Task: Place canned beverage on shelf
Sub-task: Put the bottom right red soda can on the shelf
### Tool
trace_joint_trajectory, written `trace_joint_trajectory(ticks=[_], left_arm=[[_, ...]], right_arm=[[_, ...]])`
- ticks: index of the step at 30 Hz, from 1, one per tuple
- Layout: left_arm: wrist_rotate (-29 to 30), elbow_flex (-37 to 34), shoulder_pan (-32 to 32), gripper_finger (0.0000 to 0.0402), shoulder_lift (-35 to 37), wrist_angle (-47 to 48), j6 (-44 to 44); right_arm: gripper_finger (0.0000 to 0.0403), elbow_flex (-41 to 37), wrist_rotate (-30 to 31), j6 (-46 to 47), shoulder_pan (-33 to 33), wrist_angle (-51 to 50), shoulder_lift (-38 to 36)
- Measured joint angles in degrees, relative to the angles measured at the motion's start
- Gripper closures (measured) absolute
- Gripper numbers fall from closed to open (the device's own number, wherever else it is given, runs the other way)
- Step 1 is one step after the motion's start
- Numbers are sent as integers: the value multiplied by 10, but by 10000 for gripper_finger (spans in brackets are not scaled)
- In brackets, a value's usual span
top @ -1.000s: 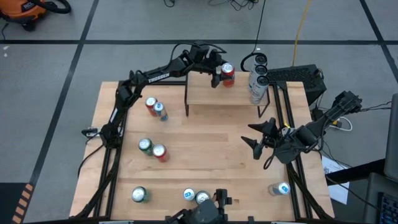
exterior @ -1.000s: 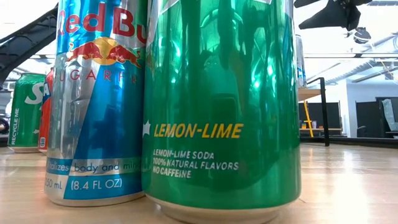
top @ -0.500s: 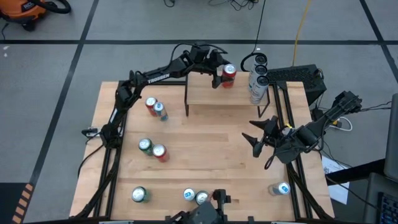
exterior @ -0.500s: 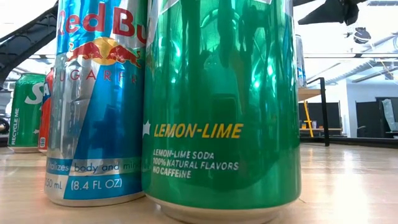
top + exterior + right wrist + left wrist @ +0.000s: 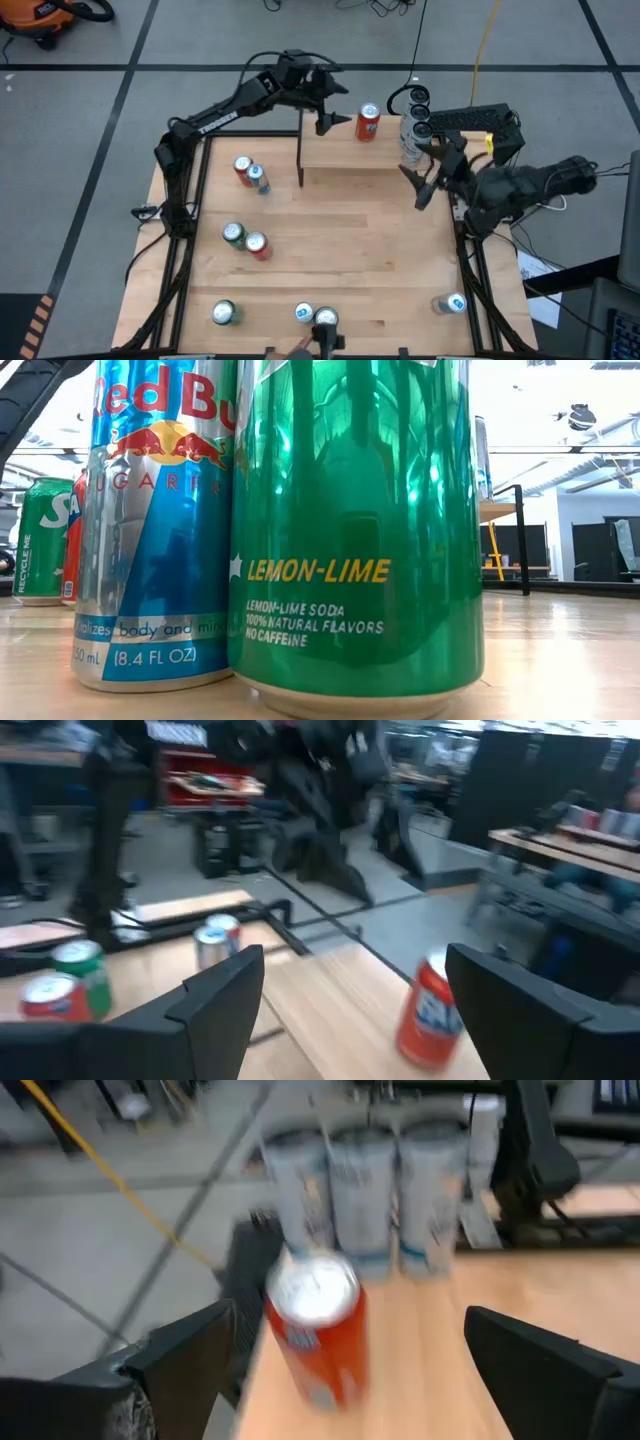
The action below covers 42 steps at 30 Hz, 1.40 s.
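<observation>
A red can (image 5: pixel 368 122) stands upright on its base on the small light-wood shelf (image 5: pixel 350 155) at the table's far side. It also shows in the left wrist view (image 5: pixel 315 1330) and in the right wrist view (image 5: pixel 430 1010). My left gripper (image 5: pixel 335 108) is open and empty, to the left of the red can and apart from it; its fingers frame the can in its wrist view (image 5: pixel 350 1318). My right gripper (image 5: pixel 412 188) is open and empty, by the shelf's right support, and also shows in its wrist view (image 5: pixel 352 960).
Three white cans (image 5: pixel 413 125) stand at the shelf's right end. Loose cans stand on the table: a pair at the left (image 5: pixel 248 172), a pair mid-left (image 5: pixel 245 240), and several near the front edge (image 5: pixel 315 316). A green can (image 5: pixel 355 530) and a blue can (image 5: pixel 155 520) fill the low view.
My left gripper has drawn back from the red can toward the table's left and far edge; the can stays upright on the shelf. My right gripper has gone toward the table's far edge, up to the shelf's right end.
</observation>
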State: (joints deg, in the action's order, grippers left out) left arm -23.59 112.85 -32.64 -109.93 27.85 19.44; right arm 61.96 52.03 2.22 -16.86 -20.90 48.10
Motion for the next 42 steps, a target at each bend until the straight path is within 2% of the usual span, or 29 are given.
trace_joint_trajectory(ticks=[2,5,7,10,15,22,25,31,36,42], left_arm=[[1,-27,4,17,12,20,-10],[9,-93,15,17,39,17,-24],[35,-145,24,17,70,5,-31],[88,-235,41,17,128,-47,-41],[119,-379,68,17,249,-148,-72],[176,-550,119,17,373,-238,-116],[217,-597,144,17,397,-255,-122],[298,-667,190,18,418,-310,-145],[318,-708,211,18,425,-369,-154],[328,-725,220,18,425,-382,-162]], right_arm=[[103,32,-51,-29,40,1,20],[103,91,-87,-68,95,-22,68],[103,140,-107,-79,129,-61,107],[103,222,-149,-78,184,-143,165],[103,344,-237,-75,275,-253,249],[103,491,-410,-104,401,-376,357],[103,539,-447,-143,435,-422,407],[103,598,-448,-183,486,-485,488],[103,621,-450,-167,533,-494,532],[103,624,-526,-149,583,-514,560]])
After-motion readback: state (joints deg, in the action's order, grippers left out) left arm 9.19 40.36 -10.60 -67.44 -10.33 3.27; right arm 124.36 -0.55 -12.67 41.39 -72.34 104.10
